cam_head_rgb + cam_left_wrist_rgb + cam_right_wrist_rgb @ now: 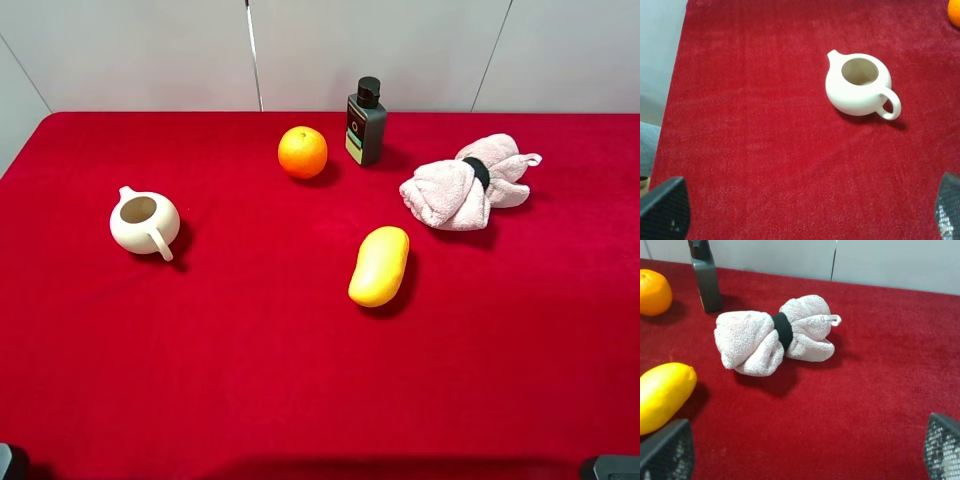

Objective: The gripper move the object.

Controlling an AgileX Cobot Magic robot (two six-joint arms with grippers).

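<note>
A red cloth (300, 380) covers the table. The pitcher (145, 222) stands upright on the left part of it, well apart from the orange (302, 152), mango (379, 266) and towel (462, 186). Our left gripper (807, 215) hangs short of it, jaws spread wide and empty. We judge the reach not yet begun. We should straddle the round body, clear of handle (890, 104) and spout (832, 54), and close gently, since smooth ceramic may slip. Our right gripper (802, 452), likewise spread and empty, faces the towel.

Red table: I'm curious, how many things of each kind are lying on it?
fruit: 2, the orange and the mango
pitcher: 1
bottle: 1
towel: 1
total: 5
</note>
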